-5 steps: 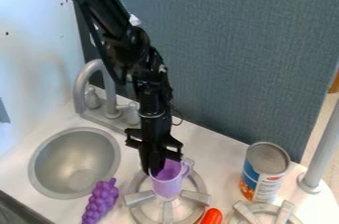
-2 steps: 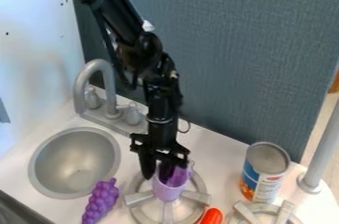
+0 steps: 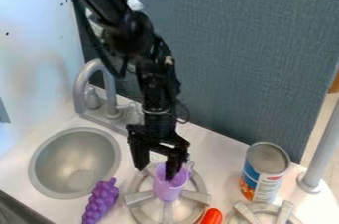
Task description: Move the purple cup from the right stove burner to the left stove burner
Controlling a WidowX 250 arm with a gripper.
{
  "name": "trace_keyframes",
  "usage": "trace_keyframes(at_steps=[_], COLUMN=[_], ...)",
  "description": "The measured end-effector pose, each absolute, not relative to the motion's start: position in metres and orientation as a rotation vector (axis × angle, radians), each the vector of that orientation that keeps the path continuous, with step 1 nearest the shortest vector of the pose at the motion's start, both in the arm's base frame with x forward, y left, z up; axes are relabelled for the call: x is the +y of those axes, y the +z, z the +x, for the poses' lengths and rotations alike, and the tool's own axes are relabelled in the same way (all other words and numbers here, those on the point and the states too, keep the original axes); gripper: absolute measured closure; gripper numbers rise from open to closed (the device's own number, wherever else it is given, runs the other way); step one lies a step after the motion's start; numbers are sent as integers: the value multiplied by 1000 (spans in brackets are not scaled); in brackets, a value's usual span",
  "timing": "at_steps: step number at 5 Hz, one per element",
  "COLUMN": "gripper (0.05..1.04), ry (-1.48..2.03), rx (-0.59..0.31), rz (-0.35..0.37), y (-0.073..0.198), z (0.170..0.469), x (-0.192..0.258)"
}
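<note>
The black gripper [image 3: 156,166] hangs over the left burner with its fingers spread apart. One finger [image 3: 139,157] stands just left of the purple cup, and the other [image 3: 173,166] reaches down into the cup's mouth. The purple cup [image 3: 167,191] stands upright on the grey burner grate [image 3: 138,197], its handle at the right. To the lower left lies a bunch of purple toy grapes [image 3: 100,201], apart from the cup.
A round metal sink [image 3: 73,161] with a grey faucet [image 3: 83,82] is at left. On the right stand a tin can [image 3: 262,174] and a grey post [image 3: 320,153]. An orange-red object [image 3: 212,216] lies beside the burner, near a second burner [image 3: 285,213]. A dark panel [image 3: 238,59] rises behind.
The gripper shifted right, then slightly back left, and its fingers have spread wider, with one now outside the cup. The cup has shifted and turned slightly on the grate.
</note>
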State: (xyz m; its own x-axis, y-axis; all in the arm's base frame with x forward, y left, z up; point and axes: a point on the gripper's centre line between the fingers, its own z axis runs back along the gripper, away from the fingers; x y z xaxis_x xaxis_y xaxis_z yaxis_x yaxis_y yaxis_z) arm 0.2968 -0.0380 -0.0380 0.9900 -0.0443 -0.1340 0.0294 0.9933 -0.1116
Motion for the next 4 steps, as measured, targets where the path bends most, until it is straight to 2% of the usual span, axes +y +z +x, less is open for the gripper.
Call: trace_keyframes(at_steps=[1, 2, 3, 4], gripper=[80, 83, 83, 83], ry=[-66, -51, -59, -73], rx=[105, 171, 164, 127], rz=[-49, 84, 152, 124], y=[-16, -16, -16, -19], z=[273, 236, 207, 206], x=[-26, 6, 36, 44])
